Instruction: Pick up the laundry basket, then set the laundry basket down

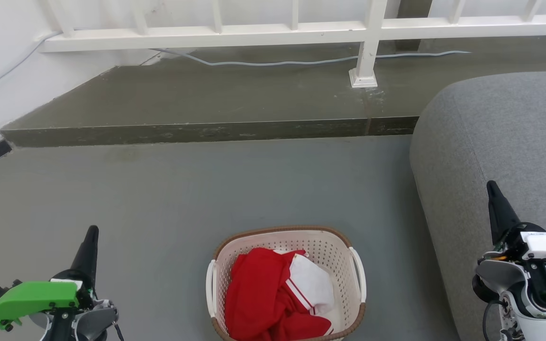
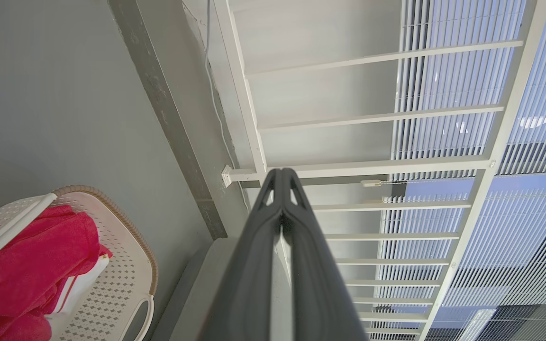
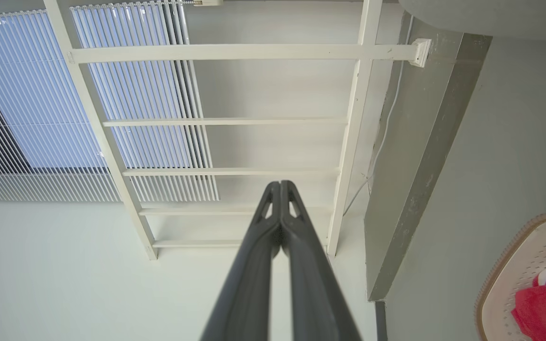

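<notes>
**Basket on floor, both grippers shut and clear of it**

Head view: the laundry basket point(image 1: 330, 251) stands on the grey floor point(image 1: 159, 189) at the bottom centre of the frame, its near end cut by the lower edge. Inside it lie a red garment point(image 1: 259, 298) and a white cloth point(image 1: 313, 284) with red stripes. The white side handles sit on the basket's left and right edges.

The left gripper point(image 1: 92, 233) is at the lower left, well apart from the basket and pointing up the frame. The right gripper point(image 1: 492, 187) is at the lower right, in front of the grey sofa point(image 1: 500, 137), also apart from the basket.

Left wrist view: the left gripper's fingers are pressed together with tips touching and nothing between them; the basket is at the lower left. Right wrist view: the right gripper's fingers are likewise together and empty; the basket's rim is at the lower right.

Background: a raised step point(image 1: 206, 128) crosses the middle of the head view. A white railing point(image 1: 216, 32) and a pale cable point(image 1: 277, 61) run along the top.
</notes>
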Motion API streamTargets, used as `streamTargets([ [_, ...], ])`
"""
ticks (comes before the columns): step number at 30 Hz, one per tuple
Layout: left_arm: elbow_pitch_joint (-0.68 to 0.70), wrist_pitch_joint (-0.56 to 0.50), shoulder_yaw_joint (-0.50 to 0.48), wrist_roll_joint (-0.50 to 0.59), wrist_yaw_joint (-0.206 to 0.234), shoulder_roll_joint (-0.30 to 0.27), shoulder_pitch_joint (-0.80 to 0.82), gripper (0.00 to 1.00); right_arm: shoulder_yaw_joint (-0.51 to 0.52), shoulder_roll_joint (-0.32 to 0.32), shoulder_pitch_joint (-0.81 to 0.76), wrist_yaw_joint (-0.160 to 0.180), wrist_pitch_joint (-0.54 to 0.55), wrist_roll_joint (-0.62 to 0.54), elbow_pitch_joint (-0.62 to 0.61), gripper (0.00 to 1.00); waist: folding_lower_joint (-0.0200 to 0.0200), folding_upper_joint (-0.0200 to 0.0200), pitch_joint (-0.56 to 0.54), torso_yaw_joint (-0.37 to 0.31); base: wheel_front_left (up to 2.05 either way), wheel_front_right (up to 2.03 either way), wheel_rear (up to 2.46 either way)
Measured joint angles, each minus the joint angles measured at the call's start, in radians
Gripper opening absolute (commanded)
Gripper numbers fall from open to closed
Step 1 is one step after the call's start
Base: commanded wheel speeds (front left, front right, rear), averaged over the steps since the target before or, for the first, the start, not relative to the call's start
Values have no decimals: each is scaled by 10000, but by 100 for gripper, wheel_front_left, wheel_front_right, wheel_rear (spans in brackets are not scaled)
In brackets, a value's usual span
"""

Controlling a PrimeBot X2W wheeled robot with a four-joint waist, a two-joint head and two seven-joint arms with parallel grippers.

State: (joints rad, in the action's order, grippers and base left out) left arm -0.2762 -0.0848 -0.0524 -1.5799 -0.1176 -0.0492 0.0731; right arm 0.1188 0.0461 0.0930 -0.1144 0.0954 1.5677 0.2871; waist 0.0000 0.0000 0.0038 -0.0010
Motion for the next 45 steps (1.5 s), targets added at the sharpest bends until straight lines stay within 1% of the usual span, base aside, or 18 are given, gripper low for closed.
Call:
streamTargets([
  [2, -6, -48, -79, -257, -50, 4, 0, 0, 75, -33, -2, -2, 46, 268, -2, 0, 0, 0, -11, 8, 0, 0, 0],
  [4, -8, -119, -100, -293, -54, 4, 0, 0, 98, -48, -3, -2, 92, 345, -6, 0, 0, 0, -12, 9, 0, 0, 0],
  [45, -6, -123, -109, -293, -56, 13, 0, 0, 107, -59, -6, -31, 111, 345, -29, 0, 0, 0, -10, 10, 0, 0, 0],
])
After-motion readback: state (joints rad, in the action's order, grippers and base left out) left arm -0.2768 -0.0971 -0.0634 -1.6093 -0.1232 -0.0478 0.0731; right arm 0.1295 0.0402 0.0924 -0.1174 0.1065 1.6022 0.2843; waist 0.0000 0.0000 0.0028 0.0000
